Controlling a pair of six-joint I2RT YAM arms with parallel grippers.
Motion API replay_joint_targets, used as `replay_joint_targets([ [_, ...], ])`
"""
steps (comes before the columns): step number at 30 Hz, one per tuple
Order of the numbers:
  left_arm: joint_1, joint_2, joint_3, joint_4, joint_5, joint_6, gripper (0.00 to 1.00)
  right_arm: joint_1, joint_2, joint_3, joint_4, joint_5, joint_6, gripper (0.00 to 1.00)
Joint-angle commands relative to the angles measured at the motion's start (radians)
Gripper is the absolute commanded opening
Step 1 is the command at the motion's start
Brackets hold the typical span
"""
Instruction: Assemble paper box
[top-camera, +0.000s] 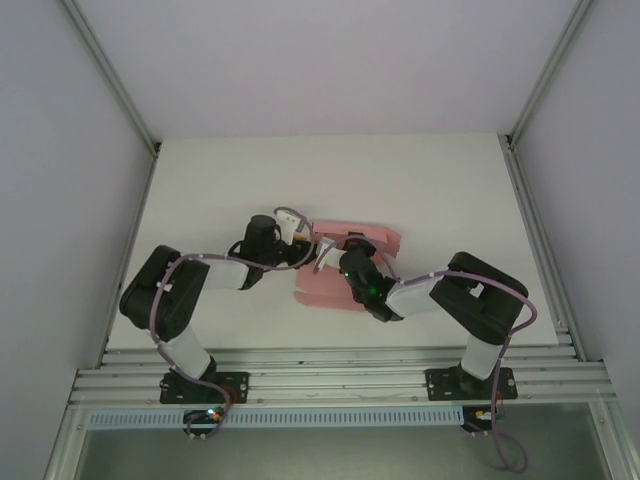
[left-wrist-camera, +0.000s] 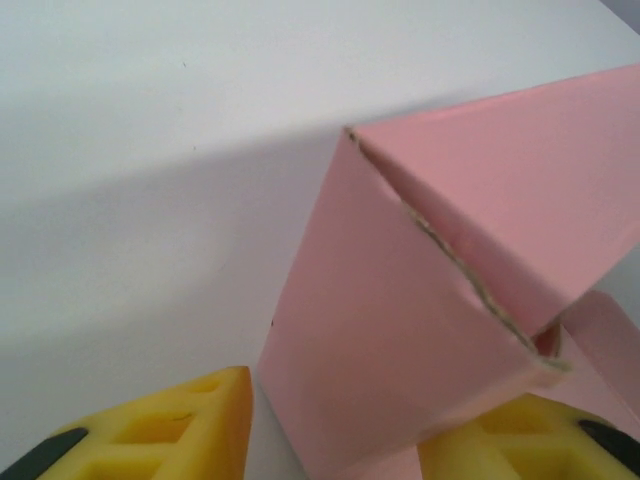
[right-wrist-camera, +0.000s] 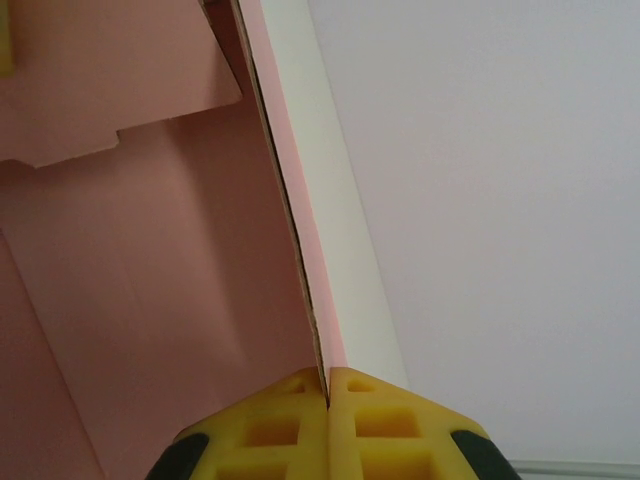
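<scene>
The pale pink thin-card paper box (top-camera: 325, 290) sits half-folded at the middle of the white counter (top-camera: 200, 180), partly covered by both wrists. The right fingers (right-wrist-camera: 270, 432) are pinched together on the edge of an upright pink wall. The left fingers (left-wrist-camera: 205, 420) stand apart, with a folded box corner between them. Grey enclosure walls (top-camera: 60, 150) flank the counter.

Bright, even light; a soft shadow crosses the table (left-wrist-camera: 120, 240); close foreground slightly blurred
</scene>
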Motion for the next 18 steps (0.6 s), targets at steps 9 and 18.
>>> replay_joint_targets([
  [9, -0.066, 0.046, -0.010, 0.133, -0.216, 0.074, 0.13, 0.025, -0.039, -0.027, -0.080, -0.017, 0.151, 0.02],
  [18, -0.081, 0.055, -0.035, 0.195, -0.242, 0.097, 0.02, 0.017, -0.250, -0.066, -0.297, -0.131, 0.414, 0.54],
])
